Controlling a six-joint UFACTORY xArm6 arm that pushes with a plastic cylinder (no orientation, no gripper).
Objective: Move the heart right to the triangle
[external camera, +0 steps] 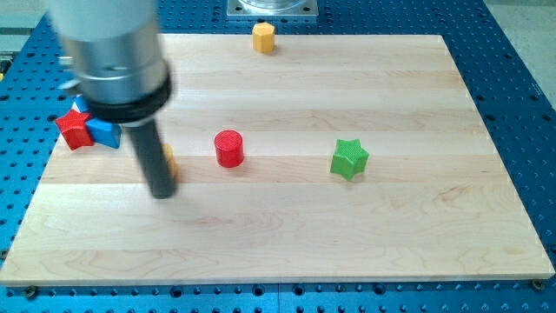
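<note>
Rod down on the left of the desk (287,243), heart and triangle not clearly in sight.

I have no claw on this rig, only the dark rod, so nothing is gripped; my tip (162,195) rests on the wood at the view's left, touching or just beside a small orange block (169,160) that the rod mostly hides, so I cannot tell its shape. It may be the heart, but I cannot tell. Near the left edge a red star (75,128) touches a blue block (104,132), which is partly covered; it could be the triangle. A red cylinder (229,148) sits mid-desk, a green star (349,159) further right, and a yellow-orange block (263,37) at the top edge. I judge the push barely begun: the orange piece is near the blue one, not yet settled beside it.
</note>
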